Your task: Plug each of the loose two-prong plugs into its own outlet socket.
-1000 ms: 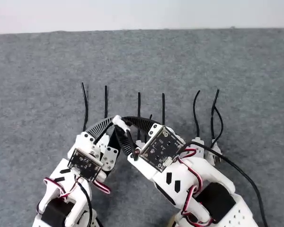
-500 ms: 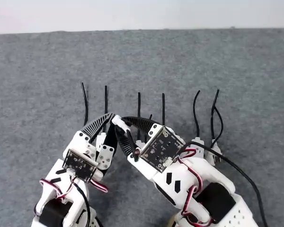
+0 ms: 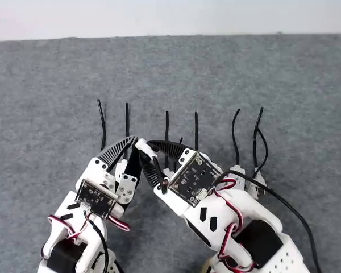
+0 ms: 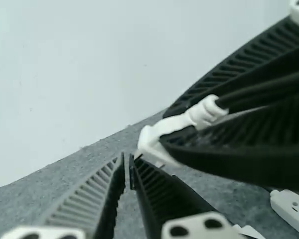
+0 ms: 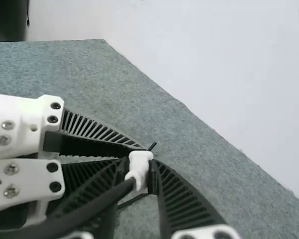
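The left arm [image 3: 68, 230] and the right arm [image 3: 256, 219] are white plastic shells with black inset panels, looped by red, white and black wires [image 3: 230, 213]. Each wrist carries a dark circuit board [image 3: 194, 177], and a black cable [image 3: 290, 210] trails off the right one. The fingers [image 4: 89, 209] are black ribbed wedges on white brackets [image 5: 20, 124] with small dark screws [image 5: 52, 119].

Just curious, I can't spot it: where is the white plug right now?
In the high view the white plug sits pinched in the right tool, mid-table, just beside the tip of the left tool.
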Controlling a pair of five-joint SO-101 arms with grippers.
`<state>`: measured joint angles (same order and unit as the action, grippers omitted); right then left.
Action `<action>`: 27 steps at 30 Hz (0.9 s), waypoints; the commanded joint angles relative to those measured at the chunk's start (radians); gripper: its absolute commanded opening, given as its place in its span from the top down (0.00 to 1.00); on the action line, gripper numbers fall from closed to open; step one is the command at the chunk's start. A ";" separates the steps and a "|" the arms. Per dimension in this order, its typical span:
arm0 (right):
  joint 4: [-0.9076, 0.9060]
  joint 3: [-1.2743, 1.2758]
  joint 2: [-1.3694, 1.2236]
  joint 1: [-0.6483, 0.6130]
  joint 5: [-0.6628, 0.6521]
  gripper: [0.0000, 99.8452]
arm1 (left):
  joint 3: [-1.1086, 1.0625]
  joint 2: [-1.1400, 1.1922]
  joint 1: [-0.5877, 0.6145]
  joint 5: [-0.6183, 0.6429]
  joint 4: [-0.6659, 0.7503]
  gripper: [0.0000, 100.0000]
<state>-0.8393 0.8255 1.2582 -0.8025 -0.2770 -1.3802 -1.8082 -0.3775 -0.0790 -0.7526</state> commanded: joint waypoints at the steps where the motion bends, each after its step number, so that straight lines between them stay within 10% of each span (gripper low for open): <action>1: -0.001 -0.003 -0.004 -0.008 -0.014 0.99 | 0.067 -0.015 0.006 -0.006 -0.006 0.99; 27: 0.001 -0.002 0.007 0.024 -0.014 0.99 | 0.051 -0.015 0.072 -0.002 0.020 0.99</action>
<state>-0.8393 0.8378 1.2490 -0.7917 -0.2770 -1.3265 -1.8082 -0.3069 -0.0790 -0.7618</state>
